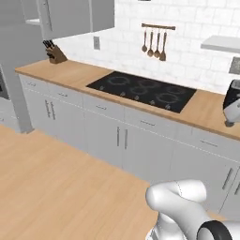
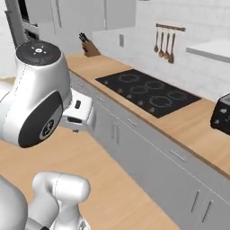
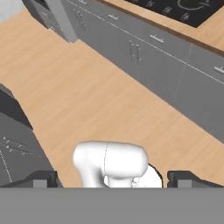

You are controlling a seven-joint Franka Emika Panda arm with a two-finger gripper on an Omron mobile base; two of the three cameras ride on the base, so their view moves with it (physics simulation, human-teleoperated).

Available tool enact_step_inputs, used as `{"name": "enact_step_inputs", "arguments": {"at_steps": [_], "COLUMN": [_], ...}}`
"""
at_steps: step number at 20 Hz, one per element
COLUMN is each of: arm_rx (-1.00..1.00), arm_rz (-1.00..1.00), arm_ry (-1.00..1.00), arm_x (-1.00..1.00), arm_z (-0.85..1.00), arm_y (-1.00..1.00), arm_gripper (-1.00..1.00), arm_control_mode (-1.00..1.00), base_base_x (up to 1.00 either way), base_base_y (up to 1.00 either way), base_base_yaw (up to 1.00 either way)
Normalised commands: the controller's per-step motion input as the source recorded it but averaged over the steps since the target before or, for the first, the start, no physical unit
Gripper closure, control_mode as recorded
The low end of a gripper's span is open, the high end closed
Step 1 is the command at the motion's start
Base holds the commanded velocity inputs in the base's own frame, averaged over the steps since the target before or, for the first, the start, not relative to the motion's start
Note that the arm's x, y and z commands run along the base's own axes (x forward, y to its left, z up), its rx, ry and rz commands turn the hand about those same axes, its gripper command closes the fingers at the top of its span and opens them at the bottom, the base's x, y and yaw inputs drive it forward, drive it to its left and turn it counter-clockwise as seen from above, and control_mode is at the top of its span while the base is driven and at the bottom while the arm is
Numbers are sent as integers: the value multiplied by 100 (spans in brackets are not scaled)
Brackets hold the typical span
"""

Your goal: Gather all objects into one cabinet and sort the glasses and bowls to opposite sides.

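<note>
Two dark finger tips of the gripper (image 3: 112,180) stand wide apart with nothing between them, aimed down at the pale wooden floor (image 3: 87,100).

Beyond the floor runs a row of pale grey counter units (image 1: 122,136) under a light wooden worktop (image 1: 70,75) that carries a black glass hob (image 1: 143,90); a wooden knife block (image 1: 56,54) stands at the worktop's far left end and brown wooden utensils on a rail (image 1: 154,43) hang on the white tiled wall. A grey wall cabinet (image 1: 77,16) hangs above the knife block; its door appears open, though the top is cropped. Near the right edge stands what may be a dark toaster (image 2: 221,114).
</note>
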Motion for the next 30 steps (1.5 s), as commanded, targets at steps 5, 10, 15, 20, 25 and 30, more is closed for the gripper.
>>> {"name": "enact_step_inputs", "arguments": {"at_steps": [5, 10, 15, 20, 25, 30], "arm_rx": [0, 0, 0, 0, 0, 0], "arm_rz": [0, 0, 0, 0, 0, 0], "arm_ry": [0, 0, 0, 0, 0, 0], "arm_x": [0, 0, 0, 0, 0, 0], "arm_z": [0, 0, 0, 0, 0, 0], "arm_y": [0, 0, 0, 0, 0, 0], "arm_gripper": [-100, -100, -100, -100, -100, -100], "arm_control_mode": [100, 100, 100, 100, 100, 100], "base_base_x": [-57, -39, -15, 71, 100, 100], "base_base_y": [74, 89, 62, -71, -87, 87], "base_base_yaw": [78, 66, 36, 0, 0, -1]}}
